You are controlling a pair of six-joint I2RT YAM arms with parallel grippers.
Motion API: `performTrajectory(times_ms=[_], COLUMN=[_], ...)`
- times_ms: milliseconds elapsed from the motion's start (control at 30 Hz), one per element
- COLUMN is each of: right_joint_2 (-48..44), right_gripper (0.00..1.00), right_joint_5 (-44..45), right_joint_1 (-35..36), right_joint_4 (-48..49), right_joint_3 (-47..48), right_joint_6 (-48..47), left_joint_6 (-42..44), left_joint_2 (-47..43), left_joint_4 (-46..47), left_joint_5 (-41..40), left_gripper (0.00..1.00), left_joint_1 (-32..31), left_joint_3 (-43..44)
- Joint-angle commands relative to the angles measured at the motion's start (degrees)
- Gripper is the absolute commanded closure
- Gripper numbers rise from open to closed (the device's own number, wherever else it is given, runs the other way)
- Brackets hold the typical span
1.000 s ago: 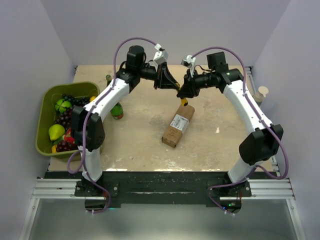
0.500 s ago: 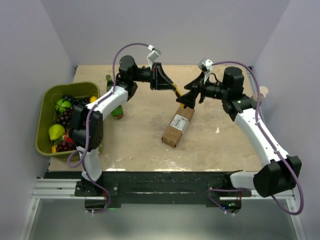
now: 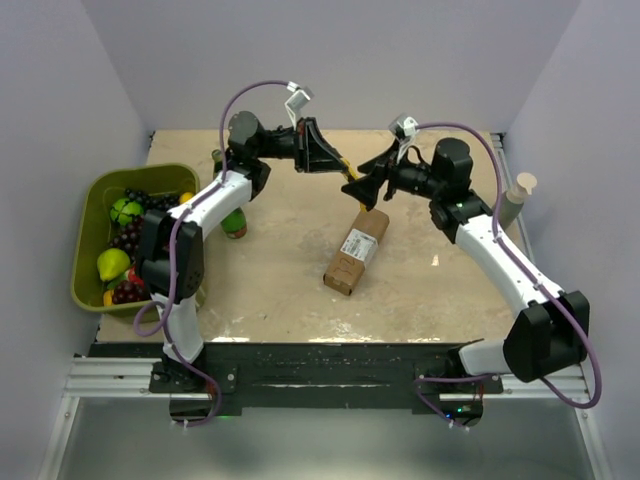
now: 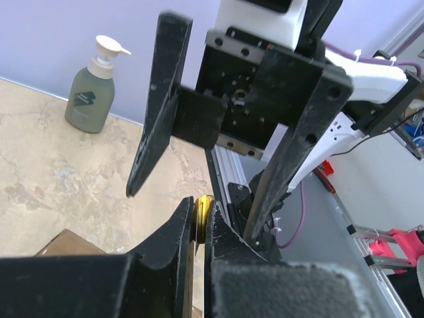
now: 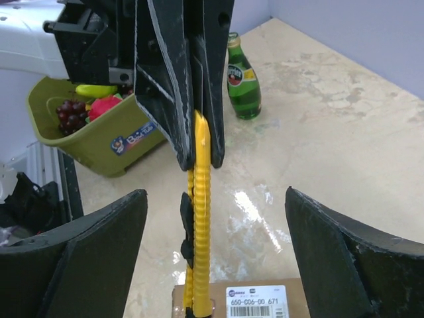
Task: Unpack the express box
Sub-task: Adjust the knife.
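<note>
My left tool [image 4: 199, 228] is clamped shut on the slim yellow utility knife [image 5: 201, 218], pinching one end flat between its pads so that most of the handle sticks out past the tips. I judge that grip is meant to leave the knife free for the other side to take. My right tool [image 3: 358, 190] faces it tip to tip with its jaws spread wide. One jaw stands on each side of the knife and neither touches it, so it grips nothing. That looks to me like the middle of a handover, though I cannot tell which way the knife is going or whether the blade is out. The small elongated brown cardboard express box [image 3: 357, 250] lies flat on the worktop [image 3: 430, 290], directly beneath the meeting point of my two tools and apart from both. Its white printed label faces up, which should leave the edges reachable for cutting. Its long axis runs slantwise: the far end sits just below my right tool's tips, and the near end points back toward my bases and over to my left tool's side. The flaps look shut.
</note>
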Motion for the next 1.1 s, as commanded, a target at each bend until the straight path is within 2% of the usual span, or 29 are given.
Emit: performTrajectory(times_ms=[0,67,167,200,233,300,333,400,433,467,500,533,567,600,633,667,700,733,767,800,867,1067], right_joint_2=[-0.2,-0.4,-0.4,-0.3,-0.1,-0.1,-0.1,0.3,0.5,1.0,1.6,2.2,3.5,4.3,5.3,6.7,10.2,12.1,13.3,14.7,15.0,14.1], right_gripper=[0.22,0.27,0.42,0.49,0.6,0.69,0.82,0.99,1.0,1.0,1.0,1.0,1.0,1.0,1.0,1.0,1.0,1.0,1.0,1.0,1.0,1.0], right_joint_5=[-2.1,-2.4,-3.6,-4.9,-5.2,-4.8,-5.1,-6.0,-6.7,-7.6,-8.2,-8.9,-8.9,-8.9,-8.4,-6.2,-5.3,-4.4,-1.8,-0.6,1.2,4.5], right_joint_1=[0.2,0.2,0.3,0.3,0.3,0.2,0.3,0.3,0.2,0.1,0.0,-0.5,-0.7,-1.1,-1.7,-1.9,-1.9,-1.8,-1.8,-1.6,-1.6,-1.2], right_joint_4=[7.3,7.0,7.1,7.3,7.3,6.8,5.0,2.1,-2.5,-5.6,-8.9,-19.1,-24.4,-34.7,-40.0,-45.0,-56.7,-62.2,-64.9,-67.8,-68.5,-64.8], right_joint_3=[-3.1,-3.9,-3.7,-3.5,-3.0,-2.5,-1.4,0.1,2.2,3.4,4.7,8.5,10.4,12.0,15.8,17.9,20.2,25.1,26.6,27.7,30.2,31.1], right_joint_6=[5.2,5.4,5.3,5.3,5.0,4.7,3.1,1.3,-1.4,-3.3,-5.3,-13.2,-17.3,-21.5,-30.4,-34.6,-39.3,-48.1,-50.1,-51.1,-53.0,-47.9], left_joint_6=[-2.8,-2.9,-3.0,-2.8,-2.7,-2.4,-2.2,1.1,4.0,10.1,12.7,15.0,20.2,24.2,29.4,43.9,52.9,63.0,79.2,85.2,92.9,100.6], left_joint_2=[-1.7,-1.1,-0.3,-0.2,-0.2,-0.1,0.0,0.1,-0.1,-0.3,-0.4,-0.8,-2.0,-3.1,-4.2,-6.4,-7.3,-7.6,-7.8,-7.6,-7.3,-7.2], left_joint_4=[1.5,1.5,1.5,1.4,1.4,1.4,1.4,-1.5,-3.9,-5.7,-7.6,-8.7,-9.7,-14.4,-19.6,-26.3,-42.2,-52.2,-60.0,-72.3,-78.3,-80.3], left_joint_5=[-1.5,-1.7,-1.8,-1.8,-1.7,-1.5,-1.4,-1.3,-2.2,-2.5,-2.4,-2.1,-1.9,-1.8,-2.8,-3.4,-3.7,-5.2,-5.9,-7.8,-9.7,-11.7], left_gripper=[1.0,1.0,1.0,1.0,1.0,1.0,1.0,1.0,0.9,0.71,0.55,0.01,0.0,0.0,0.0,0.0,0.0,0.0,0.0,0.0,0.0,0.05], left_joint_1=[0.2,0.2,0.2,0.2,0.2,0.2,0.2,0.2,0.2,0.4,1.4,2.2,3.1,5.6,6.8,7.9,8.8,8.7,7.6,6.8,4.0,-3.6], left_joint_3=[1.2,1.6,2.0,2.0,1.8,1.5,1.2,0.7,0.2,-0.1,-0.6,-1.4,-2.0,-2.3,-1.9,-0.7,3.4,6.3,8.8,13.5,16.2,18.0])
